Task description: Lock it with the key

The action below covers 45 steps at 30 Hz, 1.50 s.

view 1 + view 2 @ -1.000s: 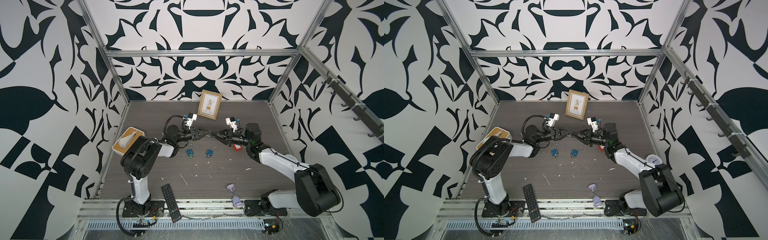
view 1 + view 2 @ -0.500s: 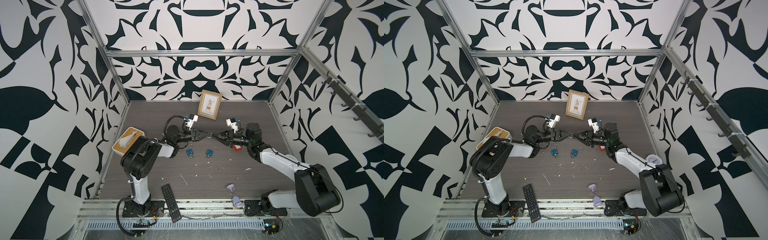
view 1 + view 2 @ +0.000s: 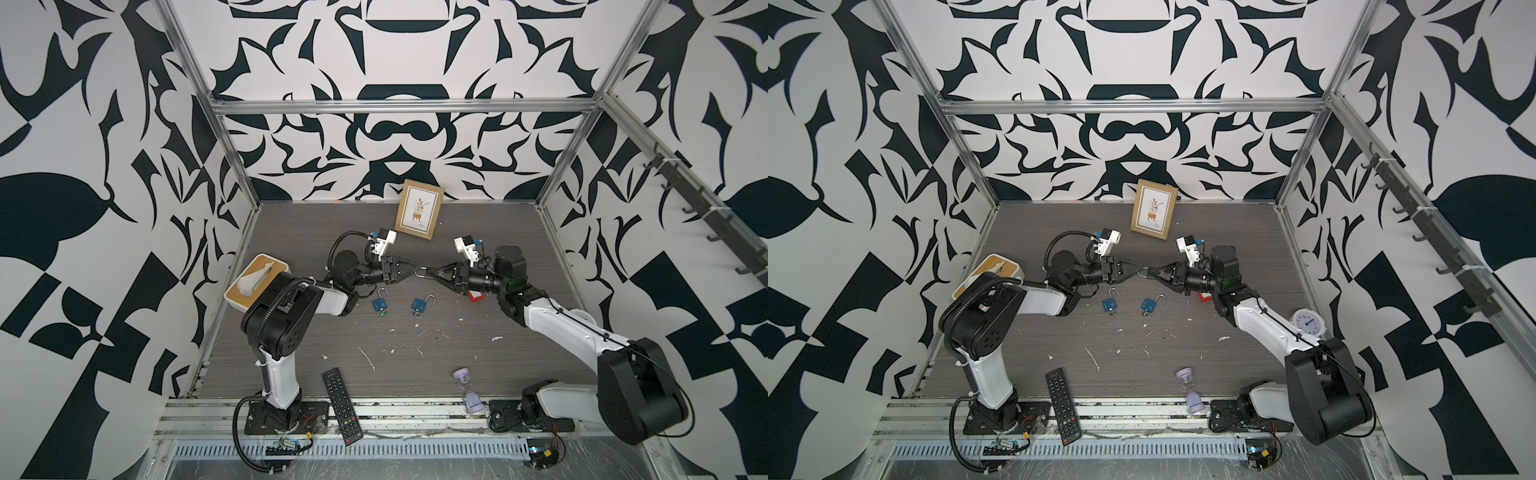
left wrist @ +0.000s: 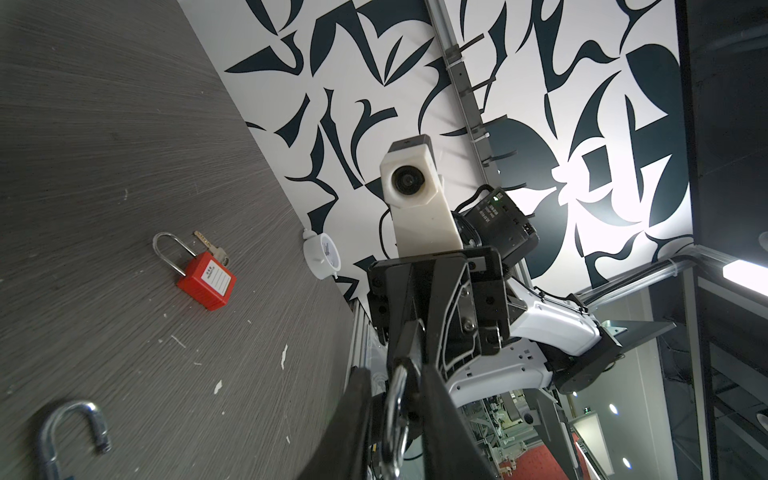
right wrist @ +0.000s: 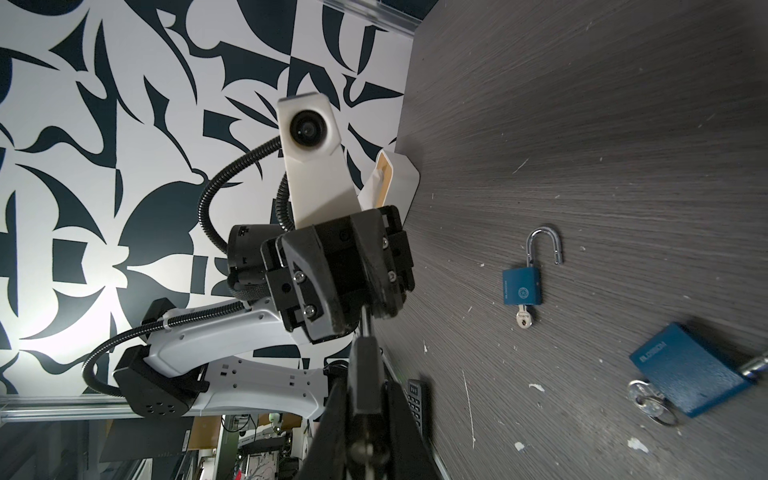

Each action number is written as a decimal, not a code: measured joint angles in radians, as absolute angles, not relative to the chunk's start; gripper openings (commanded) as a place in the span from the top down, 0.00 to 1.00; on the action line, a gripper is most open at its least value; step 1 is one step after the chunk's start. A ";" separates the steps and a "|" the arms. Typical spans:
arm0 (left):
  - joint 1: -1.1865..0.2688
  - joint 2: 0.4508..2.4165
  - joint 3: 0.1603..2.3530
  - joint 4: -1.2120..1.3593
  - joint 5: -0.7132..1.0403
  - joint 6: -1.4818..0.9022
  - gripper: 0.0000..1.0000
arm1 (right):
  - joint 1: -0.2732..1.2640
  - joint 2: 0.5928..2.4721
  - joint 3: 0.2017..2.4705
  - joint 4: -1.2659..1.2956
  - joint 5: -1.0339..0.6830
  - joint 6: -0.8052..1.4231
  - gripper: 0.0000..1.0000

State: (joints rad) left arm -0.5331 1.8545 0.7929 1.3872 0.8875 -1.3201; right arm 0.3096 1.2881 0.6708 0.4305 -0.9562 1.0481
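Padlock [image 3: 422, 273] mid-air over tabletop [image 3: 498, 365], between arms: right end effector [image 3: 432, 274] clamps dark body, left end effector [image 3: 415, 272] pinched narrow on shackle [image 4: 395, 397]. Two blue padlocks lie open beneath.

Walls [image 3: 104, 124] were all that loud black-and-white leafy print, framed by aluminium posts [image 3: 232, 166]. Floor [image 3: 457, 340] was grey woodgrain, pretty scuffed, with white flecks [image 3: 368, 359] all over. A hook rail [image 3: 698, 208] ran along the right-hand wall, and a hard glare [image 4: 582, 178] bounced off that same wall in the left wrist view.
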 measured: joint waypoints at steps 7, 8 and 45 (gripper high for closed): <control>-0.533 1.855 0.793 1.388 0.887 -1.327 0.84 | 0.307 1.282 0.675 0.416 -0.950 1.039 1.00; -0.533 1.856 0.793 1.388 0.887 -1.328 0.86 | 0.307 1.282 0.675 0.415 -0.949 1.039 1.00; -0.550 1.866 0.794 1.391 0.887 -1.346 1.00 | 0.307 1.264 0.649 0.441 -0.911 0.937 1.00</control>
State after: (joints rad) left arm -0.5503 1.8656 0.7937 1.3914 0.8867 -1.3464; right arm 0.3069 1.2644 0.6487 0.4408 -0.9108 0.9375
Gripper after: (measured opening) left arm 0.076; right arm 0.157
